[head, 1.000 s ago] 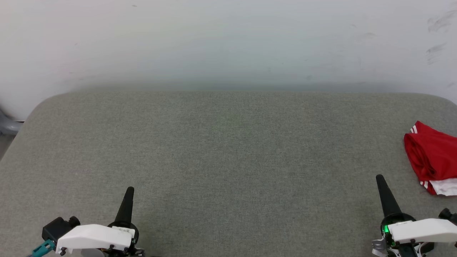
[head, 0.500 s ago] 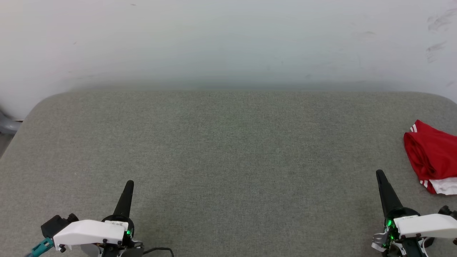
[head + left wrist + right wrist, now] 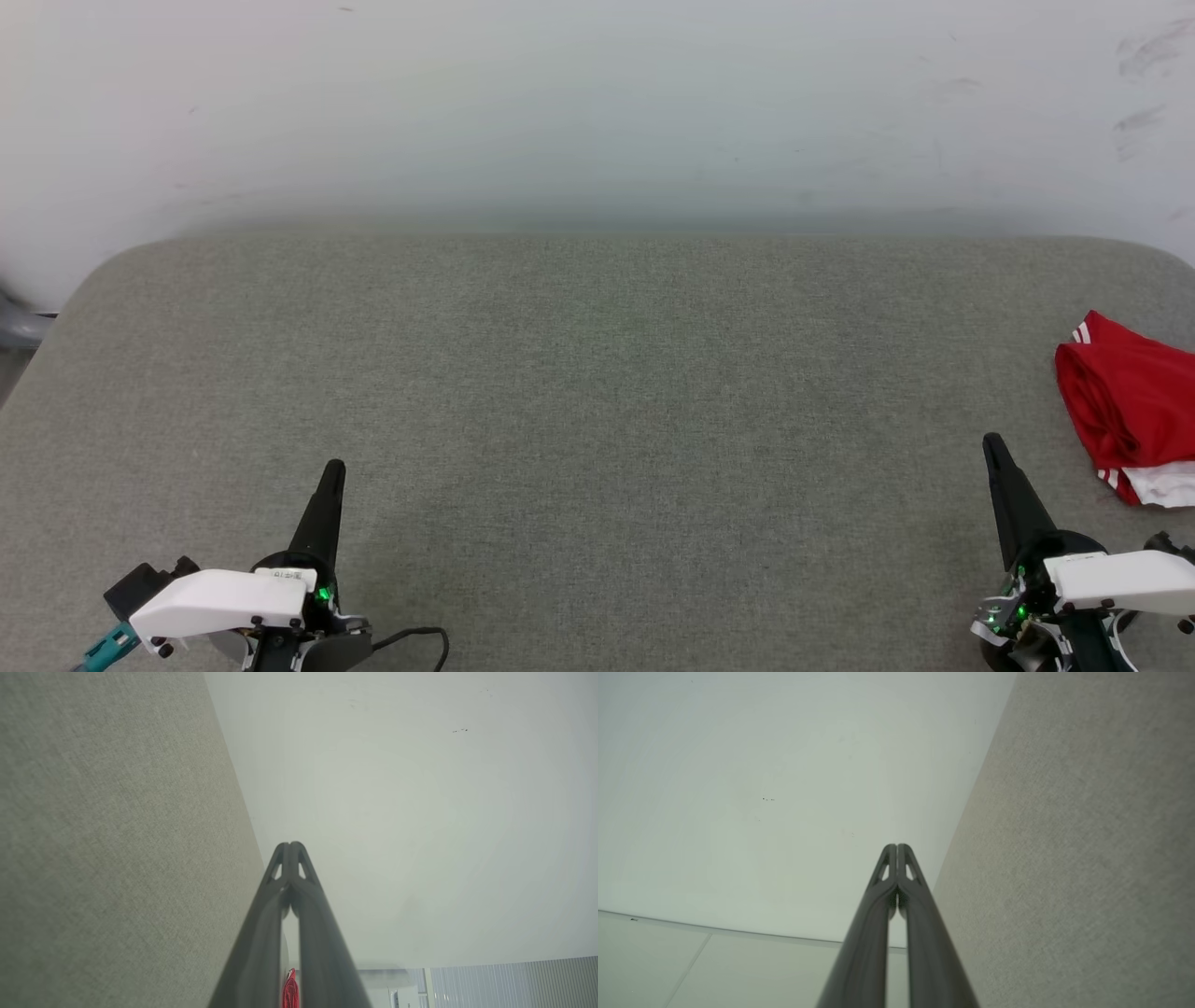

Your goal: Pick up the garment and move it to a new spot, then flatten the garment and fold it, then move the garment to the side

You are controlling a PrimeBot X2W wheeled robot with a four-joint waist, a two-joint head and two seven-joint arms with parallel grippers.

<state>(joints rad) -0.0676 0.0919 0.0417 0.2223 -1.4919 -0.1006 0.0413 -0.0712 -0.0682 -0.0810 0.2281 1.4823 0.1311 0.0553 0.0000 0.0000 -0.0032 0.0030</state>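
The garment is a folded red bundle with white striped trim, lying at the far right edge of the grey padded table and cut off by the head view's border. A red sliver of the garment peeks between the fingers in the left wrist view. My right gripper stands shut at the lower right, a short way left of and nearer than the garment, touching nothing. At the lower left my left gripper is shut too, far from the garment. Both wrist views show the fingers pressed together: left gripper, right gripper.
A pale wall rises right behind the table's far edge. The table's rounded far-left corner meets a grey object at the left border. A black cable loops by the left wrist.
Both grippers have slid a little farther up the table, tips still shut. The garment lies as before; the head view has shifted slightly.
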